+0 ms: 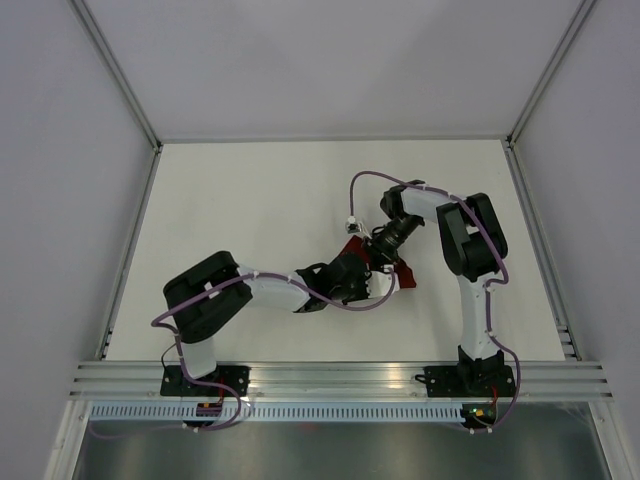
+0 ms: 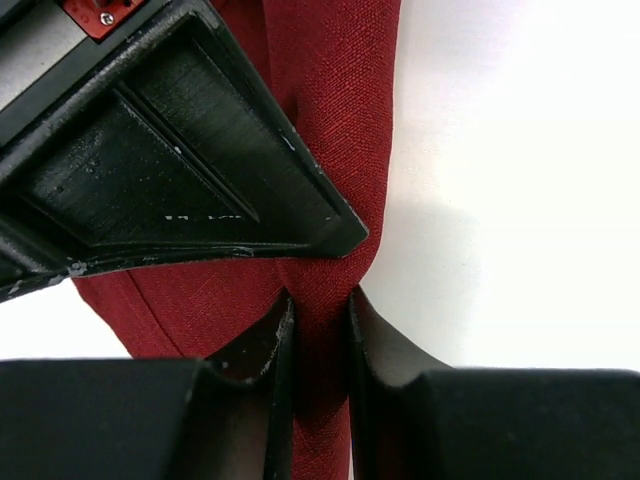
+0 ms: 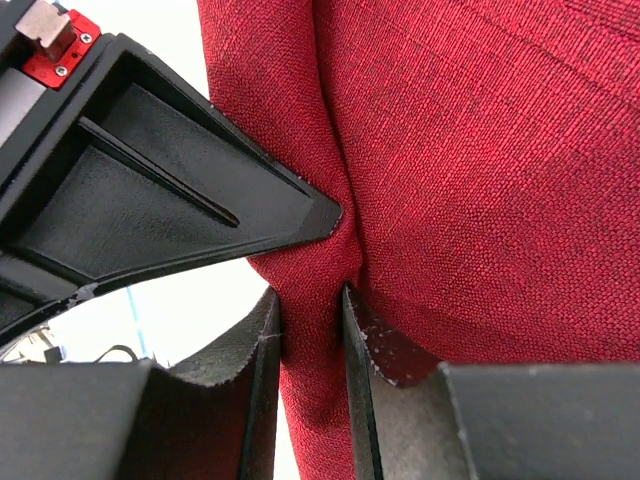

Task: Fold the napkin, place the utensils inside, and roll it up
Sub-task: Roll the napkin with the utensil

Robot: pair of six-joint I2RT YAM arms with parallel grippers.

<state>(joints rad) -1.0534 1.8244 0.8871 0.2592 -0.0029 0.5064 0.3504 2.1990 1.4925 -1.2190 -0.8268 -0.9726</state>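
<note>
The napkin (image 1: 403, 272) is a dark red cloth bunched up at mid-table between the two grippers, mostly covered by them in the top view. In the left wrist view my left gripper (image 2: 320, 300) is shut on a narrow gathered fold of the napkin (image 2: 340, 90). In the right wrist view my right gripper (image 3: 312, 290) is opening around another pinched ridge of the napkin (image 3: 480, 180). The grippers sit very close together: left gripper (image 1: 365, 285), right gripper (image 1: 378, 250). The utensils are hidden or out of view.
A black finger of the other gripper (image 2: 180, 170) fills the upper left of the left wrist view, and likewise in the right wrist view (image 3: 170, 190). The white table (image 1: 250, 200) is walled by a metal frame (image 1: 130, 240), with a rail along the near edge (image 1: 340, 378).
</note>
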